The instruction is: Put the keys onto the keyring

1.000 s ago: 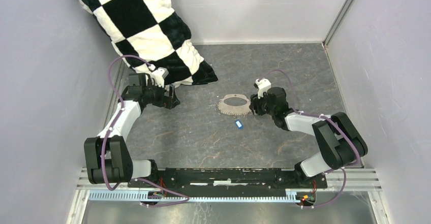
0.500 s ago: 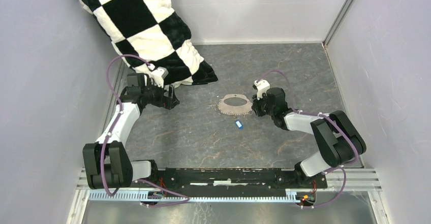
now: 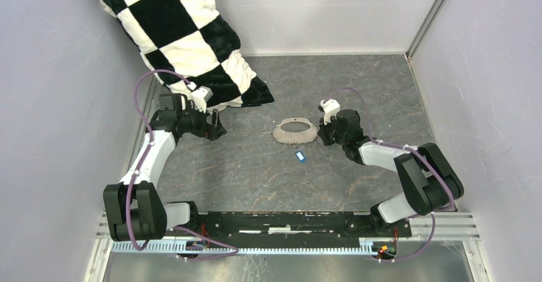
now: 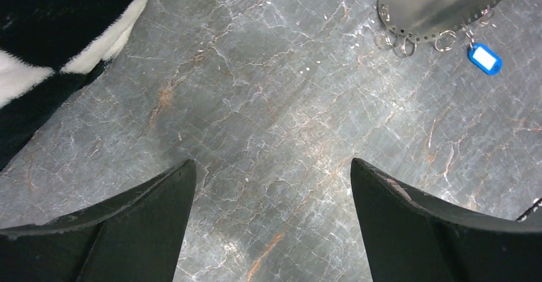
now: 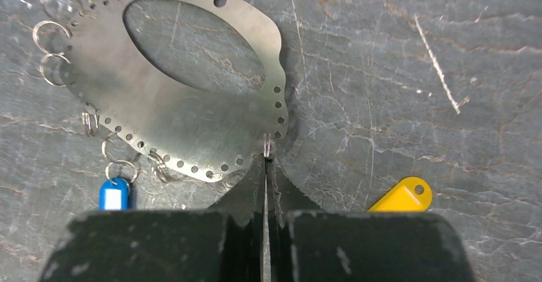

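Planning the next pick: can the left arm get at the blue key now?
Probably yes: only bare table lies between its open end effector and the blue key beside the keyring.

The checkered blanket [image 3: 182,36] crowds the left claw [image 3: 220,130].

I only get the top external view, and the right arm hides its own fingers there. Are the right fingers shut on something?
Observer: The right fingers are shut, tips at the keyring's perforated rim, by a thin wire loop; whether they pinch it, I cannot tell.
Operator: Where is the yellow key?
Observer: The yellow key lies flat on the table beside those fingers, apart from the keyring.
Operator: And the left fingers?
Observer: The left fingers stand open above the table, nothing between them.
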`<act>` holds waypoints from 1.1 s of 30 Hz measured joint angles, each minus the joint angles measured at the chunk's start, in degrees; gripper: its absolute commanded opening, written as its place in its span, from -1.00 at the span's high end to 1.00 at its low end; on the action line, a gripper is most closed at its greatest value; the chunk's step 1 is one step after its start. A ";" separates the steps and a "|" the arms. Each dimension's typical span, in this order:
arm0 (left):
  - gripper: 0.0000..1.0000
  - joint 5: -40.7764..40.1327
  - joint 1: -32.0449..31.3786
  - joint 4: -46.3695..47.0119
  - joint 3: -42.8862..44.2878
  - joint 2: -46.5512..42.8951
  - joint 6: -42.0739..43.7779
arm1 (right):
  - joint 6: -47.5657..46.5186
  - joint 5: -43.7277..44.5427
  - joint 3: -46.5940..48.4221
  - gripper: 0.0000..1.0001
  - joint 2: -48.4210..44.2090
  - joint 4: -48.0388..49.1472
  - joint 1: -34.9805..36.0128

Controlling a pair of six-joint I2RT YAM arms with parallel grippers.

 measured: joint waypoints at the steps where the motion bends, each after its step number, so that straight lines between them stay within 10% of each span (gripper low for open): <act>1: -0.88 0.31 0.00 -0.31 0.00 -0.13 0.24 | -0.04 -0.20 0.00 1.00 -0.68 0.00 0.00; 13: -0.79 11.26 -0.02 -10.93 5.95 -2.71 8.46 | -6.05 -4.15 5.01 0.99 -12.15 -3.50 9.84; 25: -0.82 28.04 -4.20 -41.46 20.76 -14.53 41.57 | -12.59 -4.22 16.20 0.99 -22.64 -9.51 29.70; 33: -0.56 35.08 -10.73 -44.68 24.41 -17.22 42.77 | -13.97 -3.67 20.90 0.99 -23.74 -10.34 40.19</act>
